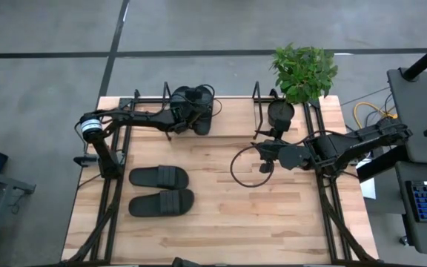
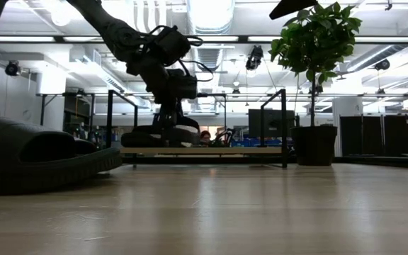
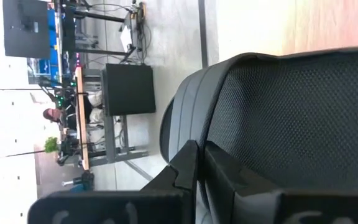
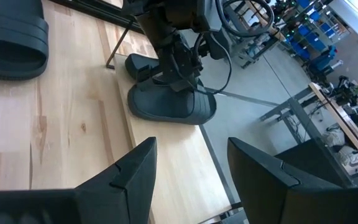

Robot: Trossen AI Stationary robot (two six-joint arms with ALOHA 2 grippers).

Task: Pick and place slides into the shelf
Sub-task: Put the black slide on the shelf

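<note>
Fingers of the left gripper [image 1: 191, 113] pinch a black ribbed-strap slide sandal [image 4: 173, 106] on the thin black wire shelf [image 1: 259, 100] with its wooden base. The placing step looks nearly complete; next comes releasing. The right gripper [image 1: 262, 154] waits mid-table, fingers spread.

Four black open-toe slides with broad ribbed straps. Two slides [image 1: 161, 190] lie flat, side by side on the table, well apart from the left gripper [image 1: 199, 117] and to its near-left. Two more slides [image 1: 193, 107] lie on the shelf [image 1: 232, 104], a black wire rack with light wooden base; the left gripper is closed on one of them.
</note>
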